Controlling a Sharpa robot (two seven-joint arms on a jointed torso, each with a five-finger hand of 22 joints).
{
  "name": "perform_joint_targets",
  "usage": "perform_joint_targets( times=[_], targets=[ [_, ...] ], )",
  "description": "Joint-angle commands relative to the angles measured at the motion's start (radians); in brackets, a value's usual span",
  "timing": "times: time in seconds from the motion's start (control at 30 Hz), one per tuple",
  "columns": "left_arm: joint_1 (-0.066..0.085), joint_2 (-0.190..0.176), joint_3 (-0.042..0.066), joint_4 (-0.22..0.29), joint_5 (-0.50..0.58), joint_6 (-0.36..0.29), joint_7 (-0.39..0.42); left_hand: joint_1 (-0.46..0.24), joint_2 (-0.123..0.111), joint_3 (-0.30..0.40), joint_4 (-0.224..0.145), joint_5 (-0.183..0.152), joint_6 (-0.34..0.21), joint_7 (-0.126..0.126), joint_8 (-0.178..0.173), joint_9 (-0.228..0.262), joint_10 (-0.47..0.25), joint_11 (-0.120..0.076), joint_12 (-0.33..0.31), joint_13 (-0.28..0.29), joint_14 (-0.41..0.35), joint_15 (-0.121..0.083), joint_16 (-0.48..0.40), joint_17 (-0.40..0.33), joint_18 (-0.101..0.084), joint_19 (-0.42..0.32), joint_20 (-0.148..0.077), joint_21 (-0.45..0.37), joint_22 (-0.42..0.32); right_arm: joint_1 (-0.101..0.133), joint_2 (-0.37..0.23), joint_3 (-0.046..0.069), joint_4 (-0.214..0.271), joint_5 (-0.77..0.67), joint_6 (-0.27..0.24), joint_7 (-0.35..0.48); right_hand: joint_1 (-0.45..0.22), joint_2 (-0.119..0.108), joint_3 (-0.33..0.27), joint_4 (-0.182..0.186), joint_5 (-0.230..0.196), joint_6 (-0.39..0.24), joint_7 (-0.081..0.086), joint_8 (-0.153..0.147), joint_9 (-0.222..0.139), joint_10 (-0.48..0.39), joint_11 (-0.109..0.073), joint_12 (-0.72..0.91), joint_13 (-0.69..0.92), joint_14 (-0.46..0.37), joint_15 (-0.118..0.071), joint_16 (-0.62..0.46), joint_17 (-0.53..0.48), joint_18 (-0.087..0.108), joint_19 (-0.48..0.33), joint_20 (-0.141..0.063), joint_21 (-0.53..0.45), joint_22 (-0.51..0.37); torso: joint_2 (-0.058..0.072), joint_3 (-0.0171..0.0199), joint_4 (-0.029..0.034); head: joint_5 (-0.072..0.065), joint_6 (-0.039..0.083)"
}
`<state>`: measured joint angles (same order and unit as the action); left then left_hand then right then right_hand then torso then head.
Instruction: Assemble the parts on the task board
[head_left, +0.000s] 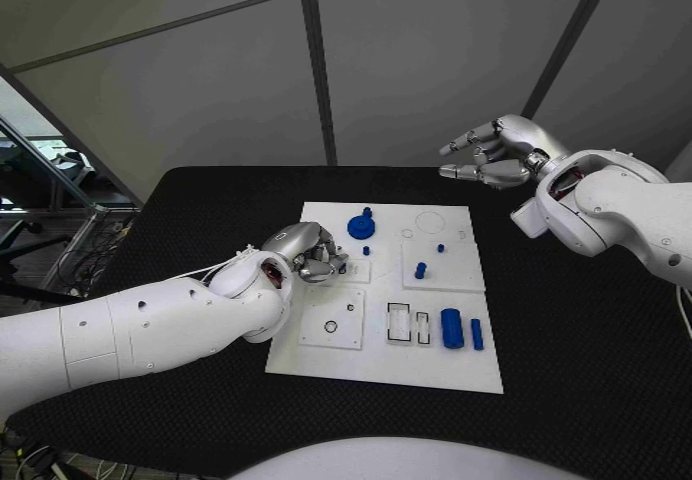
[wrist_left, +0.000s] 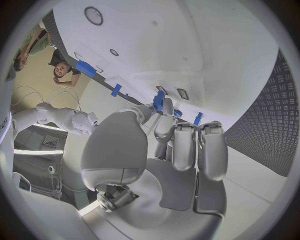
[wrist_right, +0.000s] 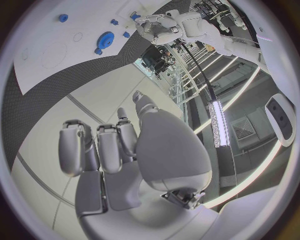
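The left hand (head_left: 306, 252) is held above the left part of the white board (head_left: 378, 350), fingers curled shut; whether they pinch anything cannot be told. Just right of it lie a blue gear (head_left: 362, 225) with a peg on top and a small blue stud (head_left: 366, 250). Further right stands a short blue pin (head_left: 420, 270), and nearer the robot a blue cylinder (head_left: 451, 328) beside a thinner blue bar (head_left: 477, 333). The right hand (head_left: 492, 152) hovers beyond the board's far right corner, well apart from the parts, fingers loosely curled, holding nothing.
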<state>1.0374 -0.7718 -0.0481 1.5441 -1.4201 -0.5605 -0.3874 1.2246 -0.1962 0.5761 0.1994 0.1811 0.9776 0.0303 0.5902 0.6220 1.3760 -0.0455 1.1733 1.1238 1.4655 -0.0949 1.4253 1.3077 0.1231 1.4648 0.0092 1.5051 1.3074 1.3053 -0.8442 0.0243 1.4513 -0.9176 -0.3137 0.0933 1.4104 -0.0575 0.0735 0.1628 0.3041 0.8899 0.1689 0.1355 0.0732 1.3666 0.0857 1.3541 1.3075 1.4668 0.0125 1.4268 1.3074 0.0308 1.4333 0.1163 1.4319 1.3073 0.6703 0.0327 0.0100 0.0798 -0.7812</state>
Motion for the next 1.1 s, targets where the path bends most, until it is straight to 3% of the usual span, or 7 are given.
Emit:
perform_joint_targets(
  times=[0.03, 0.83, 1.1],
  targets=[
    [0.001, 0.003, 0.001, -0.001, -0.013, 0.029, -0.026, -0.002, -0.009, 0.172, -0.166, 0.001, 0.002, -0.002, 0.002, 0.001, 0.006, 0.000, 0.003, -0.001, 0.059, -0.007, -0.003, 0.080, -0.104, 0.072, 0.000, 0.004, 0.196, 0.002, 0.001, 0.001, 0.002, -0.002, -0.008, 0.011, -0.002, 0.005, -0.002, 0.002, 0.006, 0.005, 0.003, 0.004, -0.001, 0.000, -0.002, -0.001, 0.011, 0.049, -0.006, -0.002, 0.031, 0.018, -0.002, 0.000, -0.004, 0.092, 0.000, -0.0003, 0.0001, 0.000, 0.000],
    [0.001, 0.012, 0.001, -0.007, -0.013, 0.080, -0.032, -0.009, -0.011, 0.174, -0.160, -0.001, 0.003, -0.002, 0.002, 0.001, 0.008, 0.000, 0.003, -0.001, 0.059, -0.006, -0.003, 0.080, -0.103, 0.071, 0.000, 0.001, 0.193, 0.002, 0.003, 0.001, 0.001, -0.002, -0.006, 0.011, -0.004, 0.006, -0.002, 0.003, 0.006, 0.005, 0.003, 0.004, -0.001, 0.000, -0.002, -0.001, 0.010, 0.049, -0.006, -0.002, 0.031, 0.018, -0.002, 0.000, -0.004, 0.092, 0.000, -0.0006, 0.0020, -0.005, -0.004],
    [0.001, 0.010, 0.001, -0.005, -0.013, 0.105, -0.038, -0.022, -0.020, 0.169, -0.152, -0.004, 0.006, -0.006, 0.003, 0.001, 0.009, -0.001, 0.001, -0.003, 0.059, -0.007, -0.003, 0.080, -0.103, 0.071, -0.001, 0.001, 0.193, 0.002, 0.004, 0.001, 0.001, -0.002, -0.006, 0.012, -0.004, 0.006, -0.002, 0.003, 0.006, 0.005, 0.003, 0.004, -0.001, 0.000, -0.002, -0.001, 0.010, 0.049, -0.006, -0.002, 0.031, 0.018, -0.002, 0.000, -0.004, 0.092, -0.001, -0.0001, -0.0001, -0.005, -0.006]
  ],
)
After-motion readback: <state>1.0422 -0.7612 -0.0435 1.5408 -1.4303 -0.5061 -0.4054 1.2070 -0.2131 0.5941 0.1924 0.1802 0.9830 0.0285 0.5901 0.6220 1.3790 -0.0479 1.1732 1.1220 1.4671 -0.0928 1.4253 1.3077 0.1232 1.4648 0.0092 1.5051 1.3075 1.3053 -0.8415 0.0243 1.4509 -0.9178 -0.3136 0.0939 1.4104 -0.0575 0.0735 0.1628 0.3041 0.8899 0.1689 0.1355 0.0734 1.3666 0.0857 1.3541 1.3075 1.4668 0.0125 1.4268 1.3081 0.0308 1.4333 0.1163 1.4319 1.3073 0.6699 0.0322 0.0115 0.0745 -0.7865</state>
